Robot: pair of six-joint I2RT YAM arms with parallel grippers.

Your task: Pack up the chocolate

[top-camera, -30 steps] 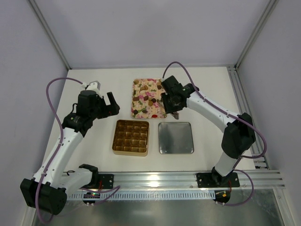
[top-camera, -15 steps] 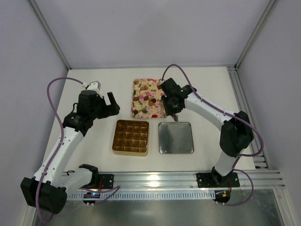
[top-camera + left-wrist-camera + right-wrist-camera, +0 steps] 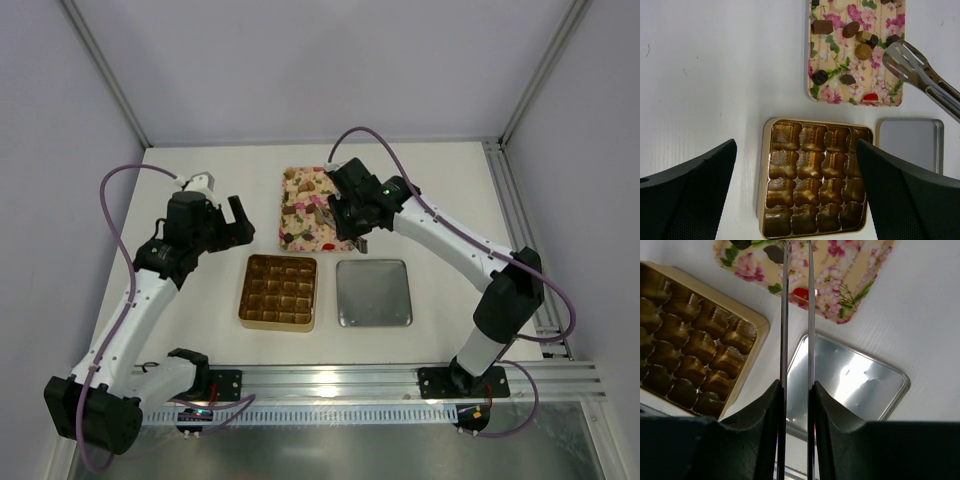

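- Jaws of the left gripper (image 3: 238,222): we record them spread wide and holding nothing, hovering above bare table to the left of the tray, beyond the box's far-left corner.
- Gold box (image 3: 762,200): lies open just beside the tray's near edge. Every cell we can see shows only its brown liner, so we judge packing not yet begun.
- Flowered tray (image 3: 832,50): holds the chocolate (image 3: 820,76), loose pieces some of them clustered together, dark, brown and gold-toned.
- Tongs (image 3: 910,62): their spoon-shaped tips hang over the tray's right side, about halfway along it. We see nothing between them.
- Right gripper (image 3: 796,395): fingers pressed on the two tong arms, which run almost parallel with a narrow gap.
- Silver lid (image 3: 910,142): lies flat to the right of the box, apart from it.
- Handling note: we judge the step to be picking one piece. We advise easing the squeeze so the tips part, straddling a single isolated piece, closing gently, then lifting straight before crossing to a cell.
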